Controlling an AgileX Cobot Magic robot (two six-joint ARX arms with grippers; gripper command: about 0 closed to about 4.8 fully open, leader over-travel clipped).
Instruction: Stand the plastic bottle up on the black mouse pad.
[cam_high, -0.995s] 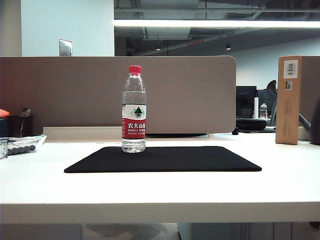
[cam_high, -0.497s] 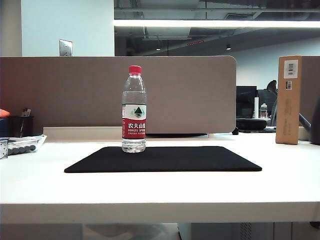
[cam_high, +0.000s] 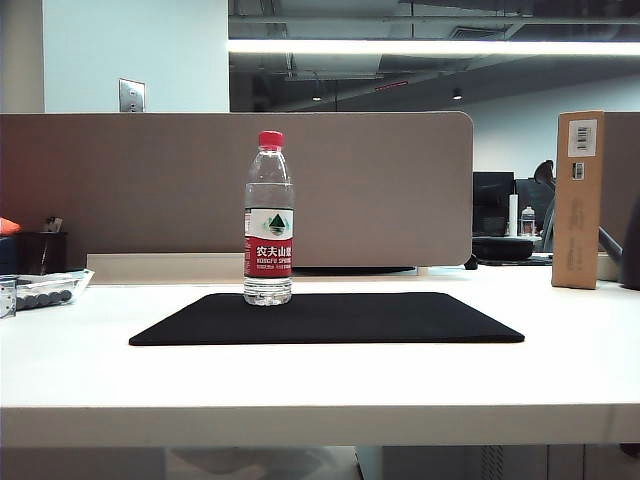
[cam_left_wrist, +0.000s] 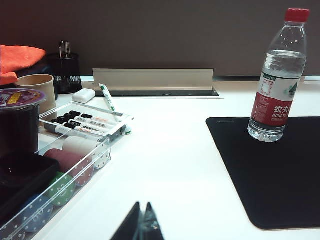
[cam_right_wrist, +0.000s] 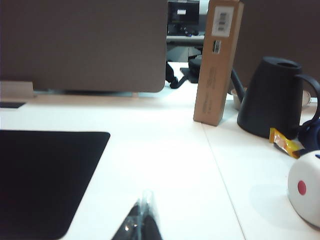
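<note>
Both the left claw (cam_left_wrist: 141, 222) and the right claw (cam_right_wrist: 142, 217) sit pinched together, empty, low over the near desk (cam_high: 560, 350), only the right one having lowered lately, while the plastic bottle (cam_high: 268, 220) stands upright on the black mouse pad (cam_high: 360, 318)'s far-left part, so the task looks finished.

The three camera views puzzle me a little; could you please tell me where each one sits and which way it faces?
Exterior view: low at the table's front edge, facing the upright plastic bottle on the black mouse pad; no arm shows.
Left wrist view: low over the table beside the pad, facing the bottle; the shut left gripper shows.
Right wrist view: low on the pad's other side, facing a black kettle; the shut right gripper shows.
Shared: all three see the pad; exterior and left wrist see the bottle.
</note>
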